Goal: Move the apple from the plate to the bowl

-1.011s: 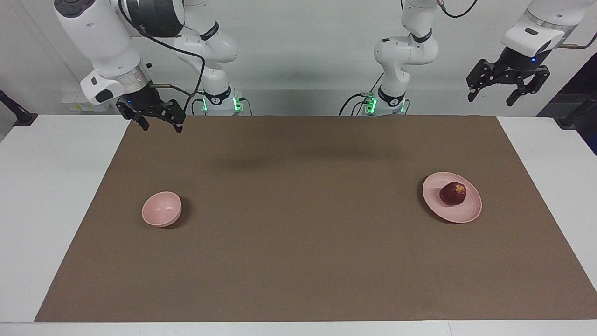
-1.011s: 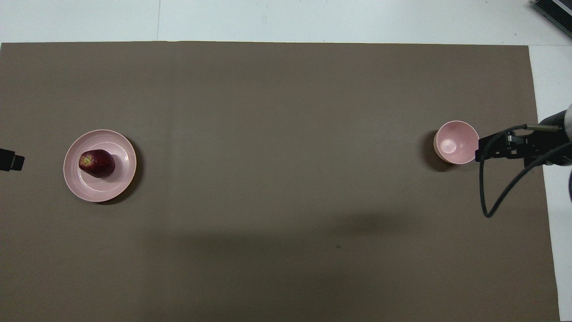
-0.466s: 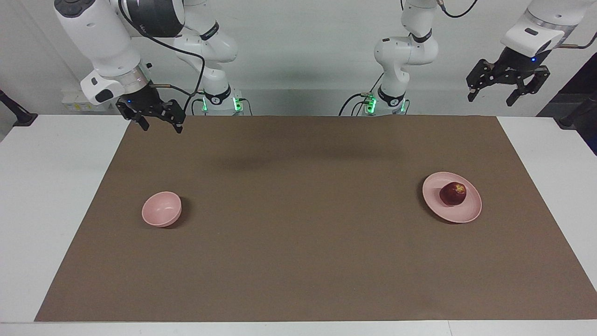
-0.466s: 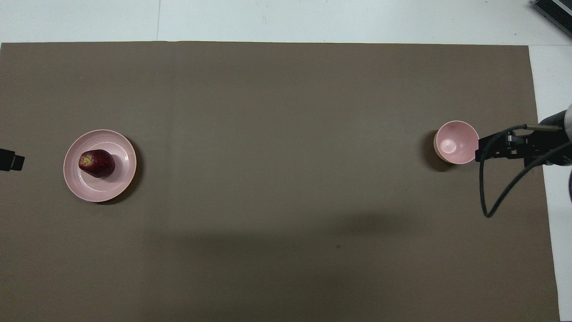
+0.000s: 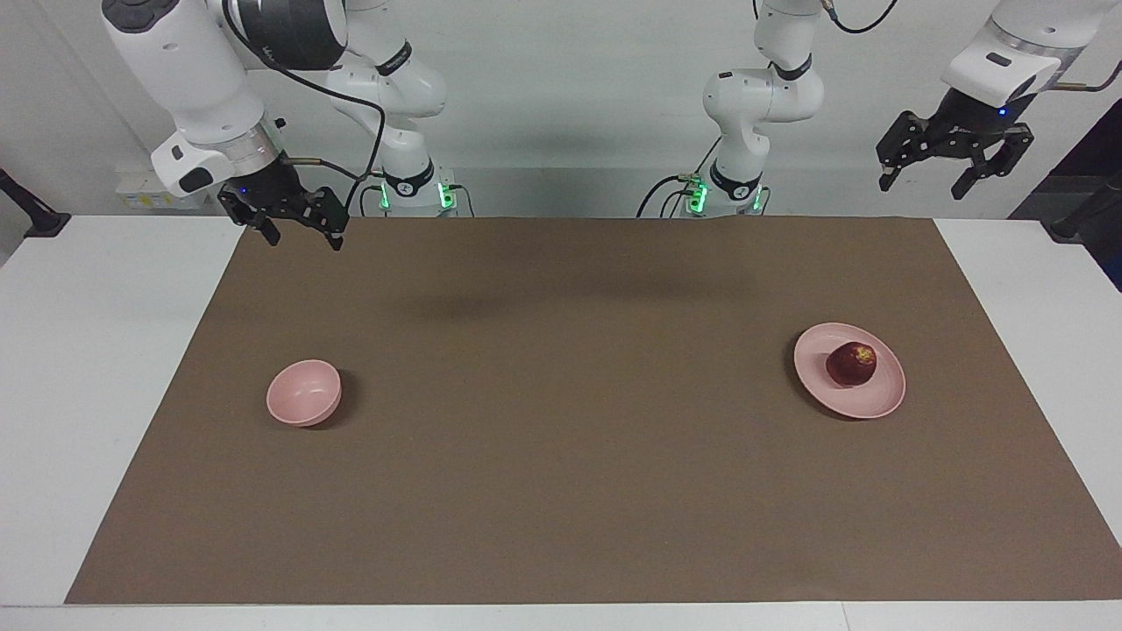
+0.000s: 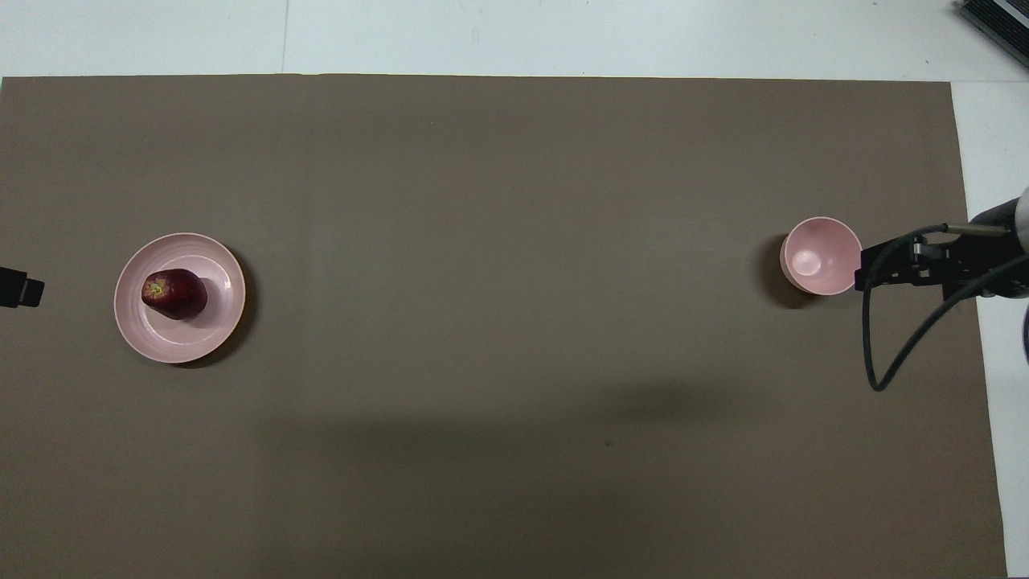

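While both arms hang raised, one glossy, round, dark red apple (image 5: 851,364) with a yellowish patch sits on one flat, shallow, smooth pale pink plate (image 5: 884,396) toward the left arm's end of the counter (image 5: 114,350). One small, deep, round pink bowl (image 5: 303,393) stands well apart toward the right arm's end, at nine o'clock from the plate in the facing view. A matte brown mat (image 5: 561,438) covers the white counter. The left tool (image 5: 954,168) and right tool (image 5: 293,230) each hold two black fingers spread, pinching nothing.
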### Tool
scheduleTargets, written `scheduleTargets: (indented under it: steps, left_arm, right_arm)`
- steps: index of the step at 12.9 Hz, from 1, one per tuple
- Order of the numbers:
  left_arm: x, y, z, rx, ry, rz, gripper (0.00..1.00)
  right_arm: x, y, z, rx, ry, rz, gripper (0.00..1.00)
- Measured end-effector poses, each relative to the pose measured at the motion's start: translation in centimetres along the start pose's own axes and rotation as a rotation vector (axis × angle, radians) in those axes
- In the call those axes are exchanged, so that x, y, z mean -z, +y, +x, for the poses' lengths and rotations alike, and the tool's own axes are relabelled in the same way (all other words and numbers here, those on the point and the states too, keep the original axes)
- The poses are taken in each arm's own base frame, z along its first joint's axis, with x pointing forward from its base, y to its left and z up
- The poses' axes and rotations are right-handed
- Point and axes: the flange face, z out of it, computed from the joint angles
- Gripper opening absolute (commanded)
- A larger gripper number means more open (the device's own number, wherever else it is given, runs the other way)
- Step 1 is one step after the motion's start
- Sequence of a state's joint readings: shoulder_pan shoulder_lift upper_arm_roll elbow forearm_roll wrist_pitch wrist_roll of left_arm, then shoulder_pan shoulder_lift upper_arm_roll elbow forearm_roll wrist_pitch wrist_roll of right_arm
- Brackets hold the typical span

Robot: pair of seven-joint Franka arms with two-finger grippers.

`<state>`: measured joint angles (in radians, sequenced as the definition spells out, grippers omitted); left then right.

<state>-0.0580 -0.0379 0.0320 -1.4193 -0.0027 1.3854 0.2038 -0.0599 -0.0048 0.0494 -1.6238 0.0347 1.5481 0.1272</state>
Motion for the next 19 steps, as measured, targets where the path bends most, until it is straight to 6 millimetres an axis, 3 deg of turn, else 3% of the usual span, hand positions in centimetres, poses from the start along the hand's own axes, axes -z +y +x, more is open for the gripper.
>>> scheduleTargets:
  steps: [14,16,19]
  left_arm:
    - [-0.1,0.4,0.3,-0.009,0.018,0.0,1.0]
    - [-1.1,0.5,0.5,-0.011,0.026,-0.004,1.0]
    - [-4.1,0.5,1.0,-0.011,0.001,-0.011,1.0]
  right_arm:
    - [0.0,0.0,0.0,0.0,0.0,0.0,1.0]
    - [0.0,0.0,0.0,0.0,0.0,0.0,1.0]
    - [0.0,0.0,0.0,0.0,0.0,0.0,1.0]
